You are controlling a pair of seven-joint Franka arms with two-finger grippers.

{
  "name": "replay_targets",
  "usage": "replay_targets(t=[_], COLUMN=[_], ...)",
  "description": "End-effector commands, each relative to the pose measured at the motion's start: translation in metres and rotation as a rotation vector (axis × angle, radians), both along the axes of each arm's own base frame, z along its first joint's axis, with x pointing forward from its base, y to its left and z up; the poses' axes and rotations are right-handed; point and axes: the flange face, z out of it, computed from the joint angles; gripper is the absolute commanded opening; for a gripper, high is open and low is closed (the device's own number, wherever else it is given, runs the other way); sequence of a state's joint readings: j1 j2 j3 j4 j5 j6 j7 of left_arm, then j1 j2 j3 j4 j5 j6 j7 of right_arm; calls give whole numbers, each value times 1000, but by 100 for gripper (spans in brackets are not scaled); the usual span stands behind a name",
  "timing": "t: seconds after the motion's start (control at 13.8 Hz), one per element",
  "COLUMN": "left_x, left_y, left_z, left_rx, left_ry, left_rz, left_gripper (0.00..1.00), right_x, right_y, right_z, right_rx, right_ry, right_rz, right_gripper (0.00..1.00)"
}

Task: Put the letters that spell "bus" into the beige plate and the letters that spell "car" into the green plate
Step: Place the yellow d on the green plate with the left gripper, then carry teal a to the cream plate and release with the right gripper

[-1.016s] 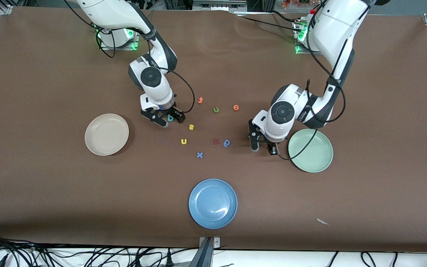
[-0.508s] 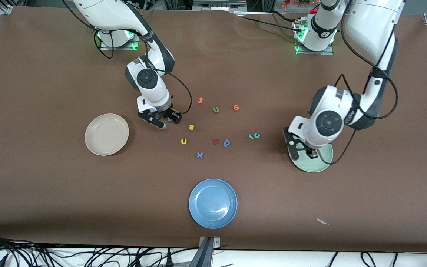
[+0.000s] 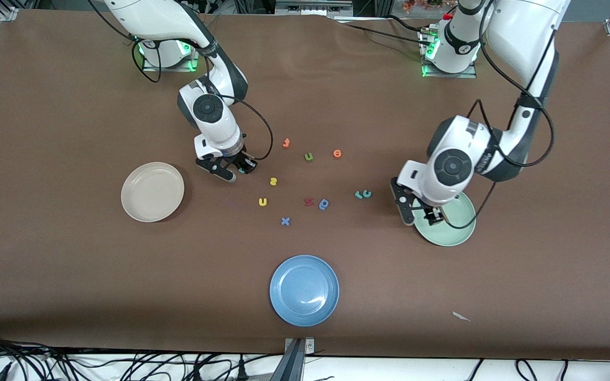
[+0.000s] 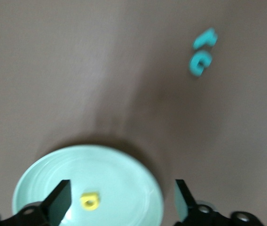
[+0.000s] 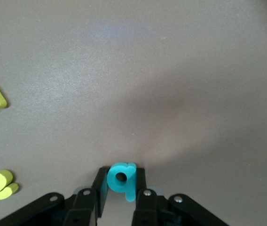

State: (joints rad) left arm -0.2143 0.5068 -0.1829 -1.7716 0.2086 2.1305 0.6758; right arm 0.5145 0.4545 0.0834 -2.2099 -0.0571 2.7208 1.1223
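Tabletop (image 3: 72, 275) first: beige plate (image 3: 152, 191) holds nothing yet. Green plate (image 3: 456, 227) holds the yellow a (image 4: 90, 201), lying flat. Left claw (image 3: 420, 214) hangs over the green plate's rim, fingers spread, nothing in it. Right claw (image 3: 229, 170) is down at the tabletop beside the beige plate, pinching the teal b (image 5: 121, 181) across its stem.

We judge the letters light, soft foam: they squash, so a gentle pinch across the thick strokes should hold.

Teal r (image 3: 358, 194) and c (image 3: 367, 193) lie close together, near the green plate. Yellow s (image 3: 273, 181) and yellow u (image 3: 262, 201) lie near the right claw.

No brands or labels legible.
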Motion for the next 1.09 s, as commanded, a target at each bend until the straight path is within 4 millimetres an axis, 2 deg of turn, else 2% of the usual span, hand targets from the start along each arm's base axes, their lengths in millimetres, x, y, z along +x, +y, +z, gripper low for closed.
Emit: replay_targets(t=[0.0,0.07,0.15,0.36,0.51,0.65,0.73,0.87,1.02], left_x=[-23,-32,-40,-58,-66,-70,-70,-67,-67], left_y=[-40,-58,-71,-94,-96,-90,-91,-97,-96], left_z=[9,7,0,-22,-47,-65,-71,-74,-81], left_rx=[17,15,25,58,13,-23,-27,-28,-12], left_ry=[-21,-25,-24,-38,-60,-73,-72,-101,-130], left_rz=[187,269,369,605,641,642,640,595,542], left_gripper=[100,100,100,100,100,99,92,68,64], right_x=[4,13,19,43,63,76,83,92,96], right_y=[-7,-19,-21,-44,-84,-130,-160,-205,-236], right_z=[21,35,52,77,87,87,84,80,72], right_rx=[5,-26,-43,-52,-57,-69,-73,-69,-64], right_ry=[-22,12,29,35,36,65,80,91,105], right_rz=[26,40,62,111,191,258,281,327,334], right_gripper=[14,13,13,9,9,9,9,9,10])
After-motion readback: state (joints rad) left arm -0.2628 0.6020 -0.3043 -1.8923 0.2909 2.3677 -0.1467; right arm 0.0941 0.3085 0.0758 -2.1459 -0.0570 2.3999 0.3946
